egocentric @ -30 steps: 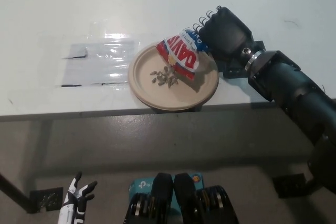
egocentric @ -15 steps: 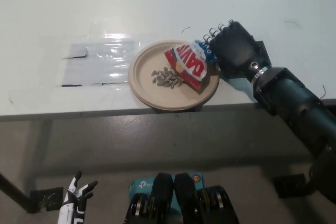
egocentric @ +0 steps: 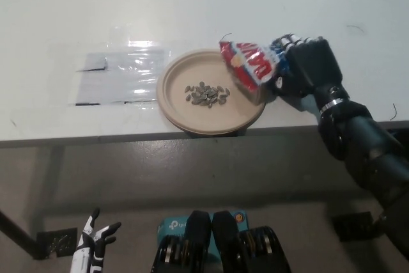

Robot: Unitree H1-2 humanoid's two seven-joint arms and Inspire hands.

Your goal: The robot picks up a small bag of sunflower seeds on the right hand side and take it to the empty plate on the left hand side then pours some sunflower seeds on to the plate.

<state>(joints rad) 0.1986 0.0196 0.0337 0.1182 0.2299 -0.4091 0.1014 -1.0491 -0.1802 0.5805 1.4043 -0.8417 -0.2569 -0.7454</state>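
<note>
Black right hand [egocentric: 307, 71] is over the right rim of the plate [egocentric: 172, 87], fingers clamped round the right end of the seed bag [egocentric: 250, 65]; the bag is red, white and blue, crumpled, and held clear above the plate's right edge rather than lying on it, as far as this steep view allows; its long axis runs roughly left to right across the picture, slightly slanted, the free end towards the plate's far right rim, the gripped end buried in the black fingers; which end is the opening I cannot make out.

Plate is a tan paper one, round, sitting near the front edge of the white table [egocentric: 192, 4]; a small heap of sunflower seeds [egocentric: 206, 94] lies near its middle, well apart from the bag and left of it; the seeds are dark, loosely scattered in a short band running left to right.

Left of the plate, just beside it, a clear plastic sheet [egocentric: 118, 75] lies flat on the table, glinting under the light, with small dark marks at its left corners.

The black forearm runs from the hand down towards the lower right, crossing the table's front edge.

White left hand [egocentric: 92, 244] is low at the bottom left, below table level, far from the plate; fingers spread apart, holding nothing.
</note>
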